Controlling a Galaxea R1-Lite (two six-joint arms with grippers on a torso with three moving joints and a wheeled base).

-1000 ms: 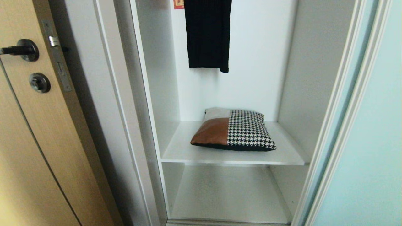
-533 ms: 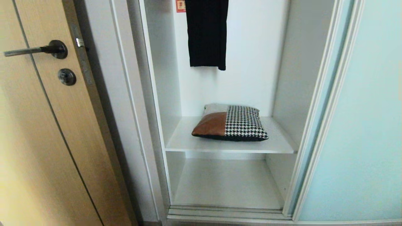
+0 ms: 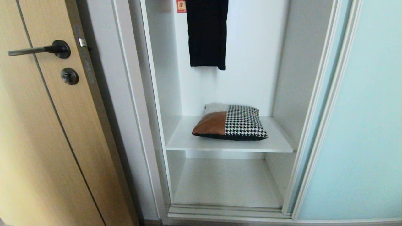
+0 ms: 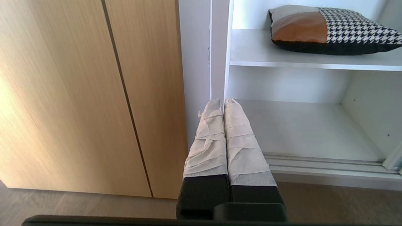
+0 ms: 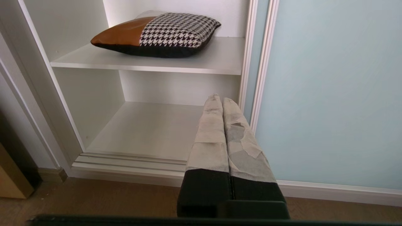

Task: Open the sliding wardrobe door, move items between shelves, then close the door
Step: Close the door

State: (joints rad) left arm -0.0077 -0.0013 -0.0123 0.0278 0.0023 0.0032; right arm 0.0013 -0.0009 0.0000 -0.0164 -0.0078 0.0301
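Note:
The sliding wardrobe door (image 3: 370,110), frosted pale aqua glass in a white frame, stands slid to the right, so the compartment is open. The item (image 3: 230,124), a flat bundle in rust-brown, black-and-white houndstooth and black, lies on the upper shelf (image 3: 185,141). The lower shelf (image 3: 226,185) is bare. Neither arm shows in the head view. My left gripper (image 4: 223,102) is shut and empty, low in front of the compartment's left post, with the item (image 4: 329,29) above it. My right gripper (image 5: 221,99) is shut and empty near the door's frame (image 5: 262,62).
A tan wooden door (image 3: 37,131) with a dark lever handle (image 3: 37,50) stands to the left of the wardrobe. A long black garment (image 3: 206,33) hangs at the back, above the item. The floor track (image 3: 226,212) runs along the wardrobe's foot above brown flooring (image 5: 94,201).
The whole head view has shifted, as the camera drew back: more of the wooden door and the floor track shows. Nothing inside the wardrobe has moved.

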